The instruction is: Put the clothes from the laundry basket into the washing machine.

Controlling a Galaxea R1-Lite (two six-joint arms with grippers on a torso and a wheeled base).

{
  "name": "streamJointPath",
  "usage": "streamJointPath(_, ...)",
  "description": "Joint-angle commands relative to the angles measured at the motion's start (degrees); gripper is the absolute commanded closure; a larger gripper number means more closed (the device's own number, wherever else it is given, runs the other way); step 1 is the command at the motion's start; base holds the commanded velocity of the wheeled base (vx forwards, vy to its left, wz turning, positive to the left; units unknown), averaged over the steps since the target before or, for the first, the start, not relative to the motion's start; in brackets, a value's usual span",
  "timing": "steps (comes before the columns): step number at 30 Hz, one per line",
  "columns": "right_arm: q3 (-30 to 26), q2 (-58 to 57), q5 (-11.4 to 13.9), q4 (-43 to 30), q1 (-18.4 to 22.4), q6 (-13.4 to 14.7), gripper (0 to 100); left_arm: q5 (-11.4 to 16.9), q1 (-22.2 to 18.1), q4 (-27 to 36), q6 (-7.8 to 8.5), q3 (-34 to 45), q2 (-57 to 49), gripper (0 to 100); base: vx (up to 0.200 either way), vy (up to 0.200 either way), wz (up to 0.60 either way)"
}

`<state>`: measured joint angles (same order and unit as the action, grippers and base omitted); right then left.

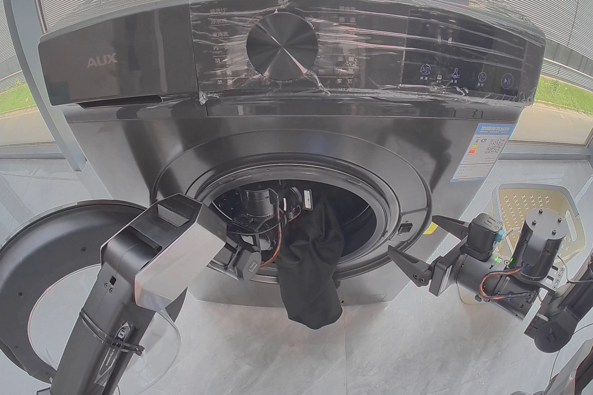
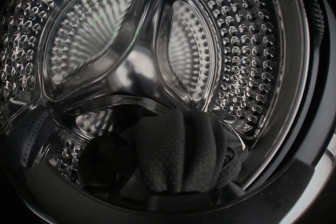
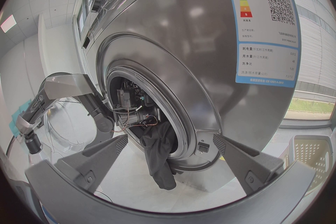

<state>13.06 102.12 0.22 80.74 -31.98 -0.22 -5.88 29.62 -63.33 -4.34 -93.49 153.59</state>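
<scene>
The dark grey steel front-loading washing machine (image 1: 296, 124) stands with its round glass door (image 1: 55, 266) swung open on the robot's left. Inside it, the perforated steel drum (image 2: 238, 42) holds part of the black cloth garment (image 1: 309, 266). The rest of the garment is draped over the lip of the port and hangs down the front panel toward the floor. The cream perforated plastic laundry basket (image 1: 537, 205) sits on the floor to the right of the machine.

The left arm (image 1: 167, 254) has its wrist in the port, above the garment; the left gripper is most likely holding the cloth. The right gripper (image 1: 412, 234) hangs just outside the port's right side, its fingers (image 3: 105, 154) spread apart and empty.

The garment looks only half loaded. To finish well, the hanging end should probably be lifted over the lip and pushed deep into the drum, so nothing trails across the door seal. Limp cloth tends to slide back out, so a grip near the fold at the lip seems better than one at the dangling end.
</scene>
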Motion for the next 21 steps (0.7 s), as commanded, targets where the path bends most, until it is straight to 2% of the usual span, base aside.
streamJointPath(1,0.0,0.2,0.0,0.0,-0.1,0.0,0,-2.9,-1.6,2.9,0.21,-8.3,2.7,100,0.000,0.000,0.00)
streamJointPath(3,0.0,0.2,0.0,0.0,-0.1,0.0,0,-3.6,-1.8,3.8,0.30,-11.5,3.4,100,0.000,0.000,0.00)
streamJointPath(7,0.0,0.2,0.0,-0.1,0.0,0.0,0,-3.9,-1.8,4.3,0.38,-12.4,3.6,100,0.000,0.000,0.00)
streamJointPath(18,0.0,0.2,0.0,-0.2,-0.1,0.0,0,-4.3,-1.4,3.7,0.74,-11.0,4.2,100,0.000,0.000,0.00)
streamJointPath(19,0.0,0.2,0.0,-0.3,-0.1,0.0,0,-4.3,-1.4,3.7,0.74,-10.5,4.0,0,0.000,0.000,0.00)
streamJointPath(21,0.0,0.2,0.0,-0.4,-0.1,0.0,0,-4.2,-1.3,3.6,0.82,-8.2,3.3,0,0.000,0.000,0.00)
